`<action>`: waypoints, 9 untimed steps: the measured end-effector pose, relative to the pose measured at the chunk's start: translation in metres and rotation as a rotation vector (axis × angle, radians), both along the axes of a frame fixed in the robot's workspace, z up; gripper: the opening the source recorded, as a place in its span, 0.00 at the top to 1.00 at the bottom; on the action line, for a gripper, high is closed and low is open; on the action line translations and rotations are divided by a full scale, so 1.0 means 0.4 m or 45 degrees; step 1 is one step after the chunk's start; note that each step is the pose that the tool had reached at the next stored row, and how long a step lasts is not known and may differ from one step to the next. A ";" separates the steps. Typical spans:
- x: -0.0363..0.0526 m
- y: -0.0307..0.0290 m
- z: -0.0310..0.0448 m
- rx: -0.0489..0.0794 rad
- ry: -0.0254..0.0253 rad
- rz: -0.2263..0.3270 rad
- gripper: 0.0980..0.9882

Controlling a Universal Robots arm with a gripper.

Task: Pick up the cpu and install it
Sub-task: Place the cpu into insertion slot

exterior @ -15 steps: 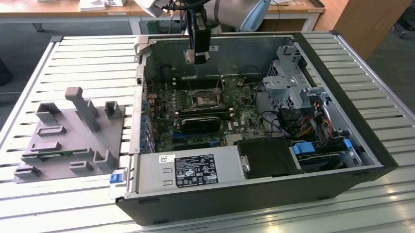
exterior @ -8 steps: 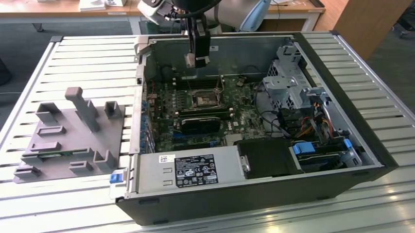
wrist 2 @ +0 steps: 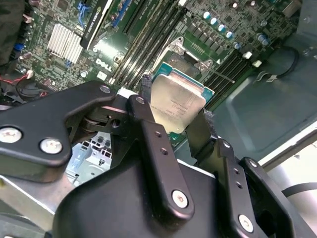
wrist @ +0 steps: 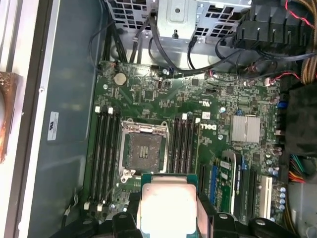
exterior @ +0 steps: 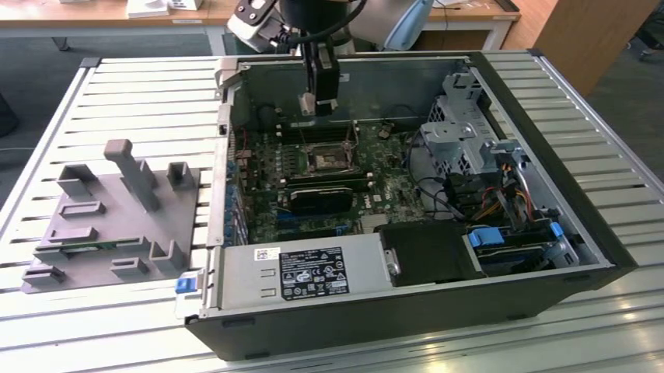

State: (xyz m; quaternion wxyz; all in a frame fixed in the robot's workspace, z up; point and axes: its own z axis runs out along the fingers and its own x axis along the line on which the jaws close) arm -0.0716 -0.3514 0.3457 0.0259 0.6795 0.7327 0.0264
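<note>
Second wrist view: the gripper (wrist 2: 174, 110) clamps the cpu (wrist 2: 177, 101) by two opposite edges, its flat silver-grey metal lid showing a thin green rim. In the first wrist view the cpu hangs over the motherboard (wrist: 208, 114), near the black socket (wrist: 144, 148).

The claw (exterior: 316, 107) is black. The chip (wrist: 166, 206) in its grip is silver-grey on top with a thin green edge. Beneath the claw, the circuit board (wrist: 198, 99) is dark green, speckled with tiny silver parts, and its socket (wrist: 143, 148) is black inside a silver frame. Near the claw, a heat sink (wrist: 245, 129) shows pale silver stripes. Well away from the claw, the plastic fixture (exterior: 114, 217) is plain grey on a white slatted table (exterior: 135, 101).
</note>
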 end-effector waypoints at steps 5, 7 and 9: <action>0.007 0.007 -0.022 0.000 0.0014 -0.021 0.51; 0.008 0.009 -0.030 0.000 0.0018 -0.035 0.51; 0.010 0.012 -0.039 0.000 0.0019 -0.036 0.51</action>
